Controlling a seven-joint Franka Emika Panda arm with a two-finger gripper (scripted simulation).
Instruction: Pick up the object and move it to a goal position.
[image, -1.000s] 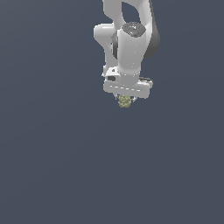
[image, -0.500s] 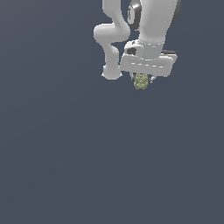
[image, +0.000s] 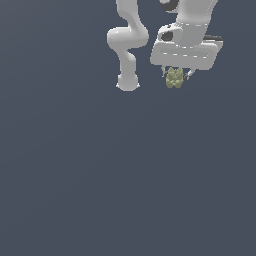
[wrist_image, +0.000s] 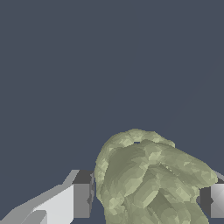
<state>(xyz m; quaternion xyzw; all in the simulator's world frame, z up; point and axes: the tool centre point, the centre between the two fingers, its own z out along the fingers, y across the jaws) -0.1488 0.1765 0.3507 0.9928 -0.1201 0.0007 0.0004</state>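
The object (image: 174, 78) is a small lumpy olive-green and tan clump. It hangs under the white hand of the arm, high at the exterior view's right. My gripper (image: 175, 76) is shut on it, with a finger on each side. In the wrist view the object (wrist_image: 148, 179) fills the space between the two fingers (wrist_image: 81, 199), which press against its sides. The object is lifted well above the dark floor.
The arm's white base (image: 127, 82) stands on the dark grey floor (image: 100, 175) at the exterior view's left of the gripper. Nothing else shows on the floor.
The gripper has carried the object upward and toward the exterior view's right, and closer to the camera. The grip on the object has stayed shut.
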